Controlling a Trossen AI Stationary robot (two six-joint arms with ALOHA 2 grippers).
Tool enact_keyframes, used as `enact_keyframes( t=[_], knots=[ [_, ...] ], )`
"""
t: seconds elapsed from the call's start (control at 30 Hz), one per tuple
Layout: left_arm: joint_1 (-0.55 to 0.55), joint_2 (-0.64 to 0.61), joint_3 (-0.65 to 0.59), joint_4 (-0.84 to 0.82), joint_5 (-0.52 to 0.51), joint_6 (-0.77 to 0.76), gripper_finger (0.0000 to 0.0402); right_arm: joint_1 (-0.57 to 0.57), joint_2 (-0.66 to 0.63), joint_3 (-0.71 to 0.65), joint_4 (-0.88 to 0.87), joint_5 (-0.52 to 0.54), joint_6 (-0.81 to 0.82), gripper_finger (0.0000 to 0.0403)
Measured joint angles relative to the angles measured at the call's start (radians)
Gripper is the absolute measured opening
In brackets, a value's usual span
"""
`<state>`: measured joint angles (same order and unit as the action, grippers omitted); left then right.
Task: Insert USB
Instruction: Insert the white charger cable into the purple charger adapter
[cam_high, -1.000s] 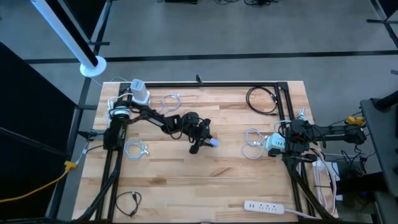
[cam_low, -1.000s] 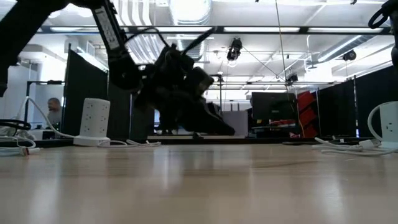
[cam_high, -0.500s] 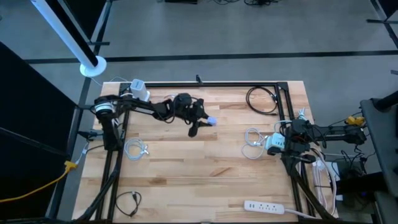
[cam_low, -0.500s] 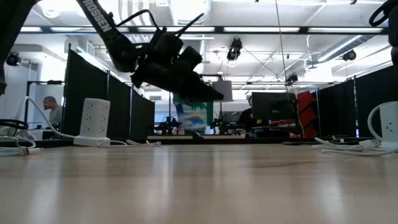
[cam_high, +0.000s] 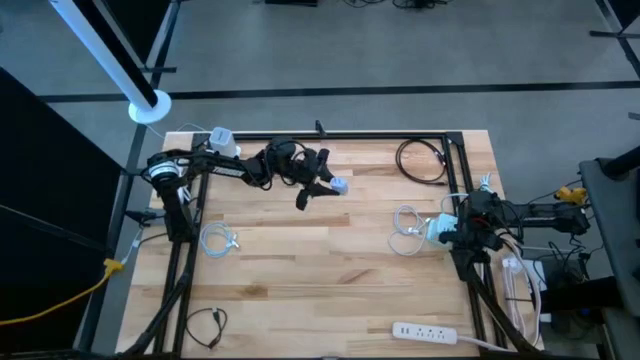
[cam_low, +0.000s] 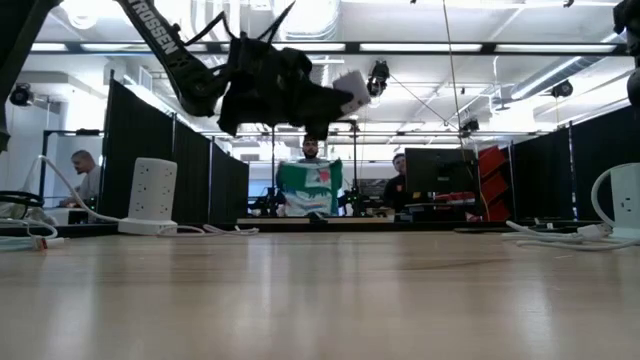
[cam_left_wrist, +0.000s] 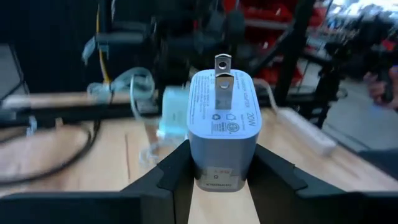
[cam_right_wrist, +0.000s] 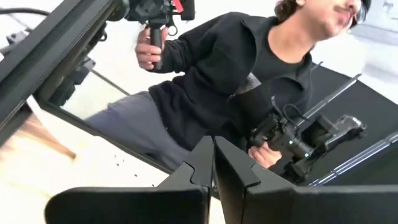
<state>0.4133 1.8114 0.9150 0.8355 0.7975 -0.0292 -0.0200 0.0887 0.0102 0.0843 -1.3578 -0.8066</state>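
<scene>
**Inspector:** Left pincer first. Condition?

**Assistant:** Clenched on a pale wall charger. In the left wrist view the two dark fingers press its flanks, and its two metal prongs point up. In the low view the charger sits well above the counter, not touching it.

**Inspector:** Position on the counter?

**Assistant:** In the high view the charger hangs over the 12 o'clock part of the counter, a little toward 1. The left arm reaches out to it from its base at the 9 o'clock edge.

**Inspector:** What lies around it?

**Assistant:** A white tower power strip stands at the 10 o'clock corner, with a coiled white cable between it and the pincer. Another white cable coil lies at 9 o'clock. A black cable loop lies at 1 o'clock.

**Inspector:** Right pincer?

**Assistant:** The right pincer waits at the 3 o'clock edge, its fingers drawn together with nothing between them. In the high view a second pale charger and a white cable coil lie just beside it.

**Inspector:** Further out?

**Assistant:** A flat white power strip lies at 5 o'clock, and a small black cable at 7 o'clock. Beyond the counter, the right wrist view shows a person in a dark top holding camera gear.
</scene>
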Motion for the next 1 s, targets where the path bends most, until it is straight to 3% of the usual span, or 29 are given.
enact_keyframes(
  t=[0.13,0.23,0.3,0.37,0.43,0.9,1.0],
  knots=[
    [0.0,0.0,0.0,0.057,0.008,-0.075,0.0118,0.0,-0.001,0.0,0.111,-0.001,-0.013,0.0],
    [0.001,0.0,-0.001,0.054,0.036,-0.105,0.0118,0.0,0.0,0.0,0.224,0.086,0.226,0.0],
    [0.001,0.0,-0.001,0.062,0.025,-0.115,0.0118,0.0,0.001,0.0,0.289,0.302,0.527,0.0],
    [0.001,0.0,-0.001,0.08,-0.008,-0.122,0.0118,-0.005,0.003,0.0,0.292,0.614,0.802,0.0],
    [0.005,0.0,-0.001,0.118,-0.029,-0.14,0.0118,-0.015,0.004,0.0,0.268,0.862,0.948,0.0],
    [0.059,-0.009,-0.001,0.184,-0.022,-0.266,0.0118,-0.02,0.011,0.0,0.355,1.372,1.202,0.0],
    [0.062,-0.01,-0.001,0.186,-0.021,-0.269,0.0118,-0.02,0.011,0.0,0.409,1.384,1.208,0.0]
  ],
)
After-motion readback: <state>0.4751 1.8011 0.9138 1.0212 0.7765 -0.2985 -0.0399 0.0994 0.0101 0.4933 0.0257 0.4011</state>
